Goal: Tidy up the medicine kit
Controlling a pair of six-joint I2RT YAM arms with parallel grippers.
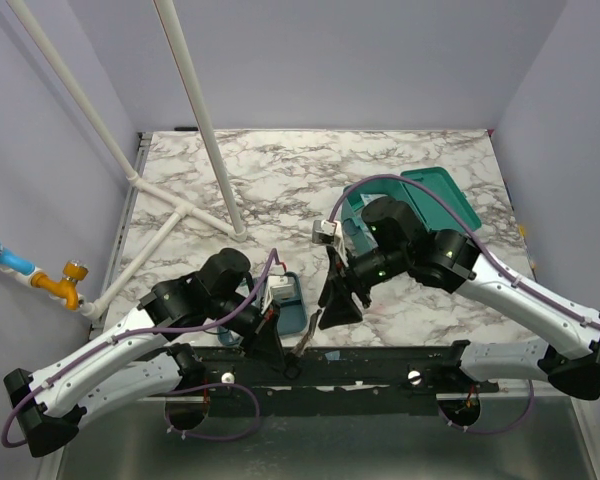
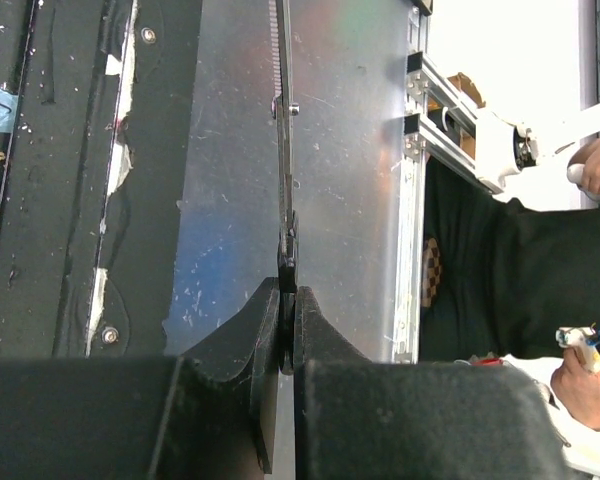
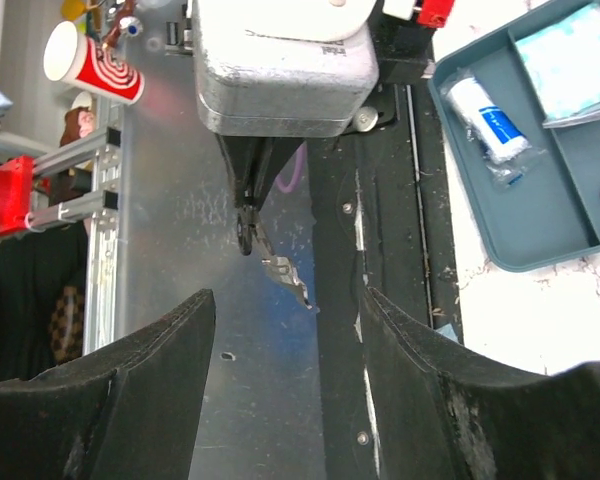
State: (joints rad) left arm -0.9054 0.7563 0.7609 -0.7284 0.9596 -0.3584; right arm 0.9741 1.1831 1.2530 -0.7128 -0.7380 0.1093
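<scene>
thin metal tool (image 2: 286,180) pinched tight in left gripper (image 2: 288,300) over near edge of table (image 1: 280,170); right gripper (image 3: 288,300) spread wide, empty, facing it, likely for handover; medicine kit (image 1: 450,190) far right, behind.

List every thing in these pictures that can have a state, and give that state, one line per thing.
left end effector: shut on a thin metal tool
right end effector: open, holding nothing
medicine kit: lid appears open; box partly hidden
divided tray: holds a bandage roll and a pale blue packet
</scene>
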